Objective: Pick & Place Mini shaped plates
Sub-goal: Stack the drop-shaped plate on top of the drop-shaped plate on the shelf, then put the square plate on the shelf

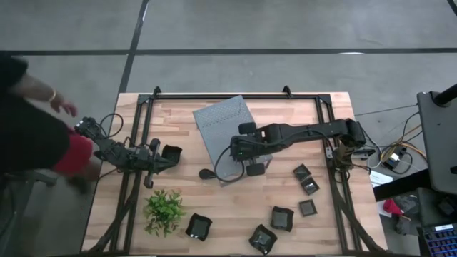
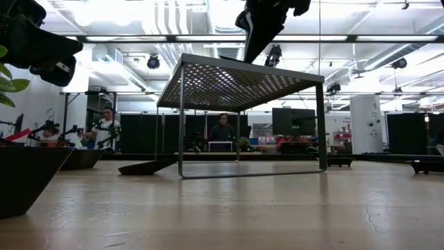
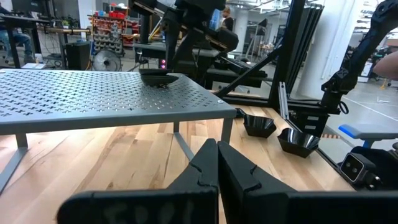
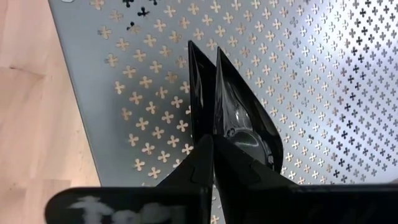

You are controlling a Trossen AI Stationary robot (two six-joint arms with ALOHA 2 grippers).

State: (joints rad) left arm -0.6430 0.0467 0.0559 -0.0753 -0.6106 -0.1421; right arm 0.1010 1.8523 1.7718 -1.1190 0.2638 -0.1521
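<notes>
One glossy black mini plate (image 4: 239,127) pinched over the grey perforated metal box (image 1: 221,123).
Right gripper (image 4: 213,140) clamps that plate's rim above the box top; left gripper (image 3: 217,163), fingers together and empty, waits near the green leafy plant (image 1: 164,210). Seven more plates lie scattered on the wooden table (image 1: 214,207).

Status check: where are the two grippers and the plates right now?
Right gripper over the grey perforated stand, shut on a black mini plate. Left gripper shut, empty, at the table's left side. Seven plates on the table, one near front. No obstruction seen.
</notes>
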